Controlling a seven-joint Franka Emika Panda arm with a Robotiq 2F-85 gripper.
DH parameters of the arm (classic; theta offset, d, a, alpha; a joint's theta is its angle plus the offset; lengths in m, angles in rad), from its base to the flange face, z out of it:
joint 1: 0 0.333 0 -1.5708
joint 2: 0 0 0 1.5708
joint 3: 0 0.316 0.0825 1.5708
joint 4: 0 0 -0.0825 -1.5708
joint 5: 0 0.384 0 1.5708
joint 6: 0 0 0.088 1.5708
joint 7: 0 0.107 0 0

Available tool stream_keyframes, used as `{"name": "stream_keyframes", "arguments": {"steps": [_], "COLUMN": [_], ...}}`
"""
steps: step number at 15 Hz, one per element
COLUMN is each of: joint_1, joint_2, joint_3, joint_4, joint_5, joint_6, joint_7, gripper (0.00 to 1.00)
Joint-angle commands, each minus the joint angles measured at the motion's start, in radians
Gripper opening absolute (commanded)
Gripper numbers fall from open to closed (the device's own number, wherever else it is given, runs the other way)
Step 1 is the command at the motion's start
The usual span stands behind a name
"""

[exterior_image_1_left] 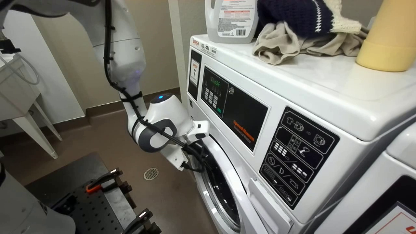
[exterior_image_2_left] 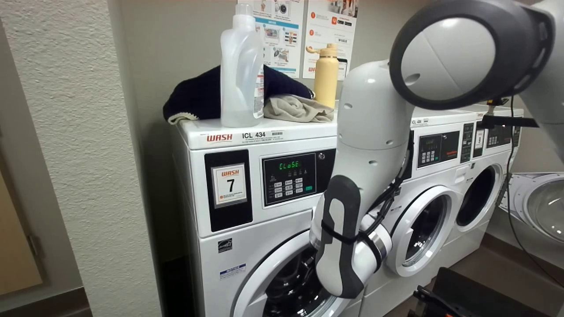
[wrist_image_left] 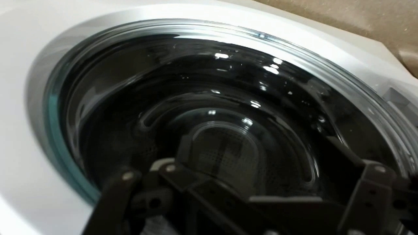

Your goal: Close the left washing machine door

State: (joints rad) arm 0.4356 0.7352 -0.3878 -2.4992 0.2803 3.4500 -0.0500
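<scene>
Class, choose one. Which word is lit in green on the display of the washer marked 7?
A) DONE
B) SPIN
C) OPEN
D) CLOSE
D, because the display on that washer spells CLOSE in green letters, readable in both exterior views.
</scene>
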Motion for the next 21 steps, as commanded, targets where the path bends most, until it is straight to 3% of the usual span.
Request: {"name": "stream_keyframes", "arguments": {"steps": [1, 5, 10, 13, 15, 16, 18, 21], "joint_1": [-0.011, -0.193, -0.564, -0.748, -0.87, -0.892, -0.894, -0.805], "joint_2": [-0.055, -0.183, -0.277, -0.25, -0.298, -0.33, -0.4, -0.557], "joint_3": [0.039, 0.235, 0.63, 0.882, 1.032, 1.079, 1.107, 1.06], "joint_4": [-0.009, -0.019, 0.0, 0.043, 0.029, 0.032, 0.029, 0.028], "joint_5": [-0.007, -0.154, -0.343, -0.244, -0.157, -0.102, -0.015, 0.081], "joint_6": [0.003, -0.102, -0.32, -0.456, -0.572, -0.636, -0.731, -0.875], "joint_7": [0.011, 0.002, 0.052, -0.057, -0.138, -0.168, -0.207, -0.197], "gripper": [1.0, 1.0, 1.0, 1.0, 1.0, 1.0, 1.0, 1.0]}}
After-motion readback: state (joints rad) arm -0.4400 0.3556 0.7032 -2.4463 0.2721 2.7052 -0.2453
